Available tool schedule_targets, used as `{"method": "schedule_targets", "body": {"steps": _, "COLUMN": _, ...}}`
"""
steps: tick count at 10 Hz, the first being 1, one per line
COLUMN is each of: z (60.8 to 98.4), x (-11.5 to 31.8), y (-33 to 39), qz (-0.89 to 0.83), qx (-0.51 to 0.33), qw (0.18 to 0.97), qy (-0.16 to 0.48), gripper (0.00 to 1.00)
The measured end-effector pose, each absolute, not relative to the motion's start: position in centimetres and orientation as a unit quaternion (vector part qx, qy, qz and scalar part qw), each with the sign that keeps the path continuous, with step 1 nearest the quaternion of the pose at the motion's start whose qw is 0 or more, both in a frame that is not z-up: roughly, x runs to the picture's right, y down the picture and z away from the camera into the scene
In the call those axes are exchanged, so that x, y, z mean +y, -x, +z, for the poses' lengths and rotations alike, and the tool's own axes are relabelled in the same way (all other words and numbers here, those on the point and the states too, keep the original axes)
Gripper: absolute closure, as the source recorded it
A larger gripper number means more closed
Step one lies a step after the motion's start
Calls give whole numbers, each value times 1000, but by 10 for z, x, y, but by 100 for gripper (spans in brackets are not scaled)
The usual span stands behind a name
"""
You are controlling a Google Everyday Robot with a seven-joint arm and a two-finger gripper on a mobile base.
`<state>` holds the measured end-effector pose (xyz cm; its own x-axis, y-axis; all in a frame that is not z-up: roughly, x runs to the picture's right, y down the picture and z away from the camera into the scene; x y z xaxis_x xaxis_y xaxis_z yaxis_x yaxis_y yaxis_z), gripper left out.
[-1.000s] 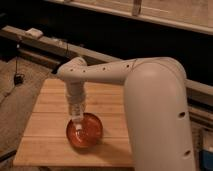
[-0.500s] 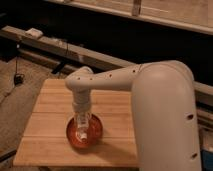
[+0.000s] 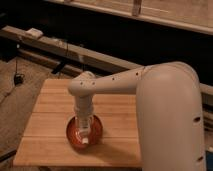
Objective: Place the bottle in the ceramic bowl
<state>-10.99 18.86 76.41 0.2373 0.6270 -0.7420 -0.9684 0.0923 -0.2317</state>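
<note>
The orange-red ceramic bowl [image 3: 73, 136] sits on the wooden table [image 3: 50, 110], near its front edge. My white arm reaches in from the right and points straight down over the bowl. The gripper [image 3: 84, 131] is low above the bowl's rim. A slender whitish shape, the bottle [image 3: 86, 140], stands upright just under the gripper, its lower end at the bowl's floor. The gripper hides most of the bottle.
My arm's large white upper link [image 3: 170, 115] covers the table's right side. A long wooden beam [image 3: 75, 50] runs behind the table with a small pale box [image 3: 35, 33] on it. Cables and a dark plug [image 3: 19, 78] lie on the floor at left.
The arm has shifted a little to the right and come down, bringing the gripper lower over the bowl and the whitish bottle into it.
</note>
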Motion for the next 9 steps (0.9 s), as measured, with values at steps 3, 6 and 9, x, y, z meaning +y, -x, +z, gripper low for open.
{"method": "schedule_targets", "body": {"steps": 3, "z": 763, "x": 188, "y": 112, "qz": 572, "qx": 235, "qw": 699, "qy": 358, "gripper": 20}}
{"method": "schedule_targets", "body": {"steps": 6, "z": 763, "x": 188, "y": 112, "qz": 572, "qx": 235, "qw": 700, "qy": 358, "gripper": 20}}
{"method": "schedule_targets", "body": {"steps": 9, "z": 763, "x": 188, "y": 111, "qz": 572, "qx": 235, "qw": 699, "qy": 358, "gripper": 20}}
